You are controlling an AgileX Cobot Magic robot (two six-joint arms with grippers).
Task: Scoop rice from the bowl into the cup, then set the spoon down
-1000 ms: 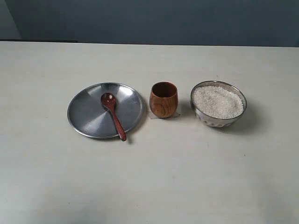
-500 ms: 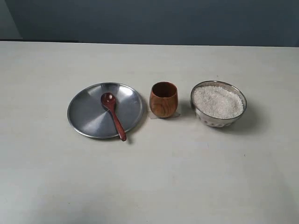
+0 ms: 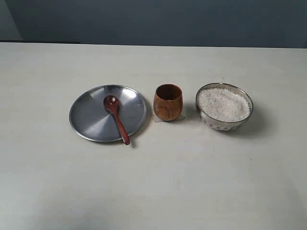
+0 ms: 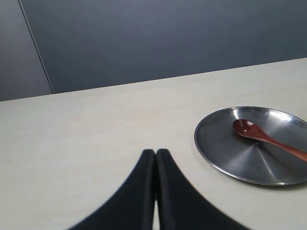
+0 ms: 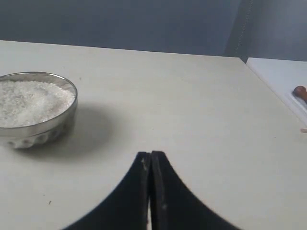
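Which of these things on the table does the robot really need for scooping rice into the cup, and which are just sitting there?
Needed for the job:
- spoon, lying on the plate
- bowl
- rice, filling the bowl
- cup, standing between plate and bowl

Just lying about:
- plate, which only carries the spoon for now

White rice, reddish-brown spoon, seemingly grained cup
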